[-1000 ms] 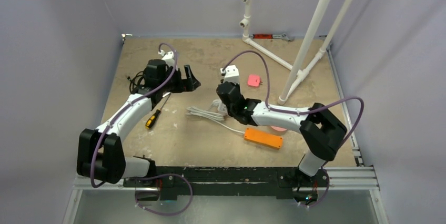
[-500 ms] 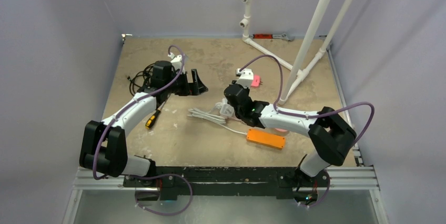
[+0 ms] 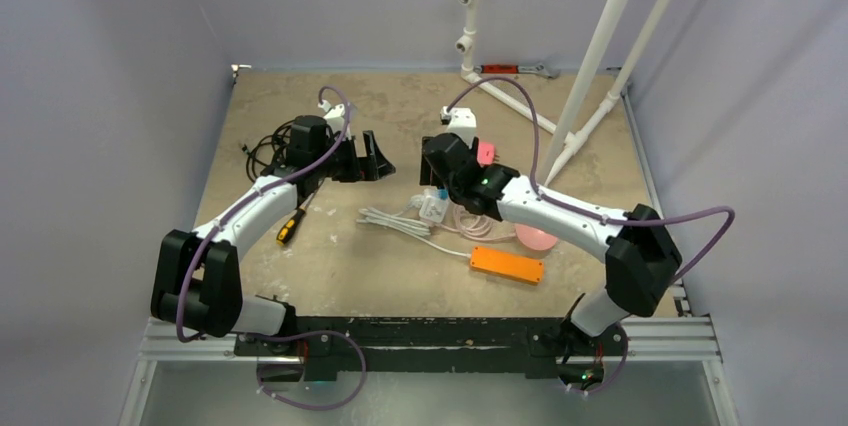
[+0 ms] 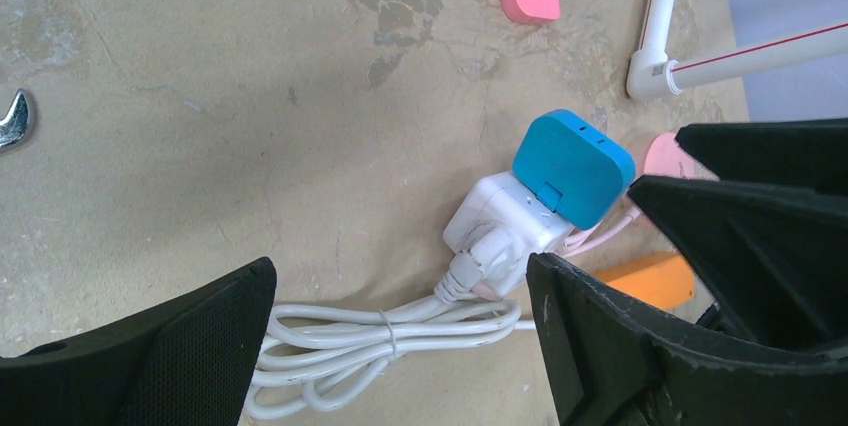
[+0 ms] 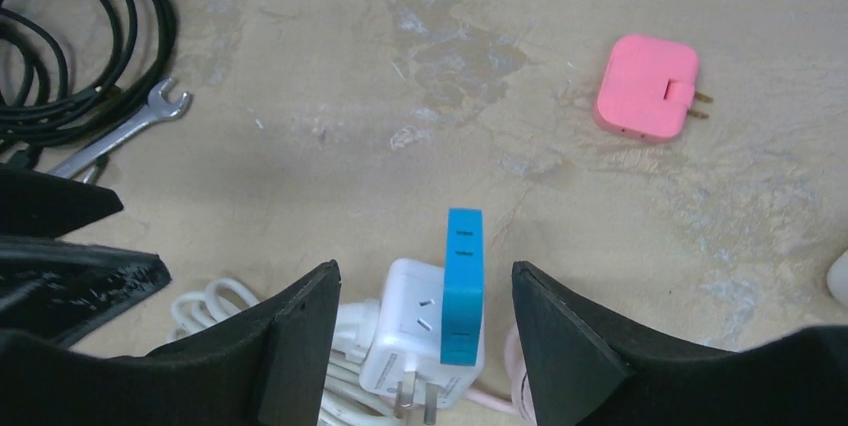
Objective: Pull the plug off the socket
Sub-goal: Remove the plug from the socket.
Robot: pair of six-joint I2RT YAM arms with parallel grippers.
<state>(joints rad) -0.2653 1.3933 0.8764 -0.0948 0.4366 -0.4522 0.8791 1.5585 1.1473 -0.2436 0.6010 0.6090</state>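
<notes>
The right end effector (image 5: 422, 271) is held apart over the blue plug (image 5: 462, 286); the left end effector (image 4: 397, 266) is spread wide.

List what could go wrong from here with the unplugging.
1. The right jaws stand open over the blue plug and white cube adapter, not the orange power strip; closing may grab the wrong thing.
2. Nothing pins the cube; a pull would likely lift it and drag the bundled white cable.

Between the black fingers (image 5: 300, 346) stands a bright blue adapter (image 5: 462, 286) on a white cube (image 5: 415, 336). Beyond the fingertips lies a pink adapter (image 5: 645, 98) on the mottled tan table (image 5: 300, 46). The power strip (image 3: 507, 264) is orange.
</notes>
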